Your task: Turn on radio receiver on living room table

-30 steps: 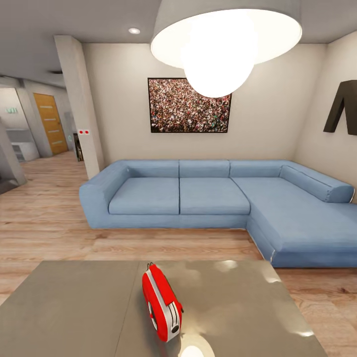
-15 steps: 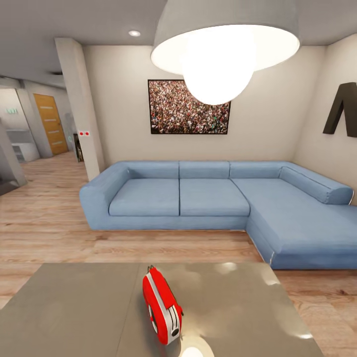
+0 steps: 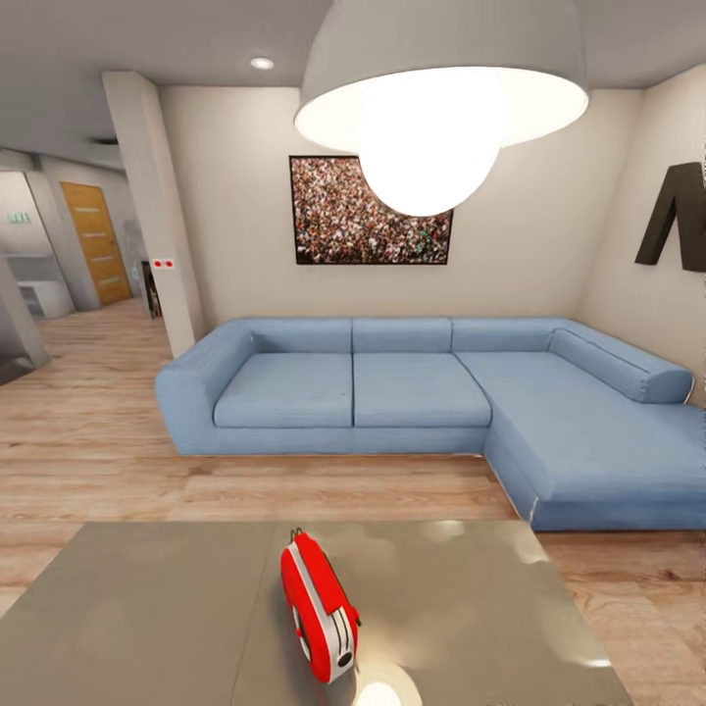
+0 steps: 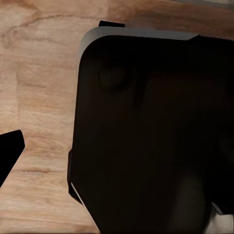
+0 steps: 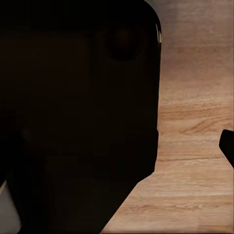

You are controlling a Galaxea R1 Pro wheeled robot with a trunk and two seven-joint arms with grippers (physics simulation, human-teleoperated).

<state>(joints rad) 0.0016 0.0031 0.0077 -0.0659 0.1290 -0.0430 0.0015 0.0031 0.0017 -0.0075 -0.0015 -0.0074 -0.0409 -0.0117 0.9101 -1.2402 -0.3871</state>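
The radio receiver (image 3: 319,620) is standing upright on my table (image 3: 147,618), one small rounded body in glossy bright red with a white band running over its edge and a thin wire handle poking up at its far end. It is sitting just to the right of the seam that is splitting the flat grey top in two, near the table's front edge, and the polished surface is mirroring a white glare just beside it.

Beyond the table, light wood planks are running across the living room floor (image 3: 88,441). One big blue L-shaped sofa (image 3: 422,392) is lying along the far wall, soft-looking fabric, two seat cushions across the back run and a long chaise coming forward on the right. Above it one framed crowd picture (image 3: 338,216) is hanging, and one white dome pendant lamp (image 3: 441,108) is glowing in front of it.

My left wrist camera is looking past a dark, smooth, rounded housing (image 4: 151,136) at wood floor; my right is doing the same past another dark block (image 5: 78,107). I cannot tell how far either of my grippers is opened, or whether anything is in them.
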